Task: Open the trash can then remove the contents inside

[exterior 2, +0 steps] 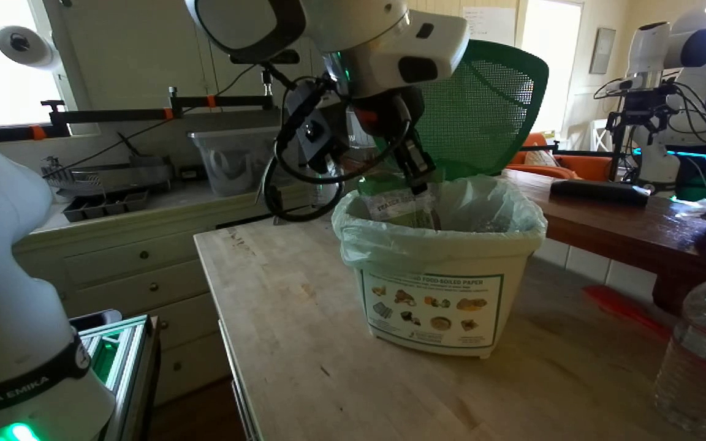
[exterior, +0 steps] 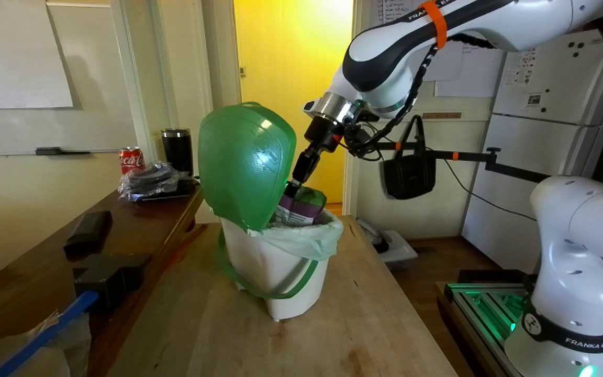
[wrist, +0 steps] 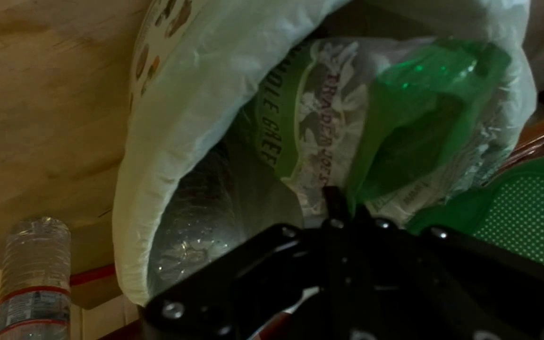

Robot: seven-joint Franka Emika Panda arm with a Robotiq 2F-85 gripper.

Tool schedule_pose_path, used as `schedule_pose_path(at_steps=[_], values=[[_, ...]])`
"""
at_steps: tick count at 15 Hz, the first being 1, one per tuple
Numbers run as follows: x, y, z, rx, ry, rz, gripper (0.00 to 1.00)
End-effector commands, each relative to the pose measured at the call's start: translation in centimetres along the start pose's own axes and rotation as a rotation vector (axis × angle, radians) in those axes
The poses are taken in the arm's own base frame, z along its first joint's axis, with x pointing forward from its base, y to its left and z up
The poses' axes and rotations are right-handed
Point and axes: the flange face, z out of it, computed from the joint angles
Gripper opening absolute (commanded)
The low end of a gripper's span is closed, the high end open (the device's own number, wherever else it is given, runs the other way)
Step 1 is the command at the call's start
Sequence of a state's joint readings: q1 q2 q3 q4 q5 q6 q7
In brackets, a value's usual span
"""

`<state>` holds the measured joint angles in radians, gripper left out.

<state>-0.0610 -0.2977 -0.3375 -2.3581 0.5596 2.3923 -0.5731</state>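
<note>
Trash can (exterior 2: 432,306), claw (wrist: 350,208) pinching pkt (wrist: 317,123), abv rim (exterior 2: 442,237)

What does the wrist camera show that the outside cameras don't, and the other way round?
Only the wrist view makes the word WHOLE on the packet readable. Only the exterior views show the white arm; in an exterior view there's a red soda can too. All share the packet, the bin, its green lid and the black gripper.
</note>
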Motion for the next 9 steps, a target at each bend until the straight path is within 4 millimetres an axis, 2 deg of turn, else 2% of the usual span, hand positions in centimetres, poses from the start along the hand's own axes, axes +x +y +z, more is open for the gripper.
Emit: schedule_pose_path(at_steps=[1,9], values=[[-0.5,-1.1,-3.5,0.058,0.037,-0.021,0.01],[-0.9,-3.9,-10.3,0.112,0.196,-0.111,0.01]])
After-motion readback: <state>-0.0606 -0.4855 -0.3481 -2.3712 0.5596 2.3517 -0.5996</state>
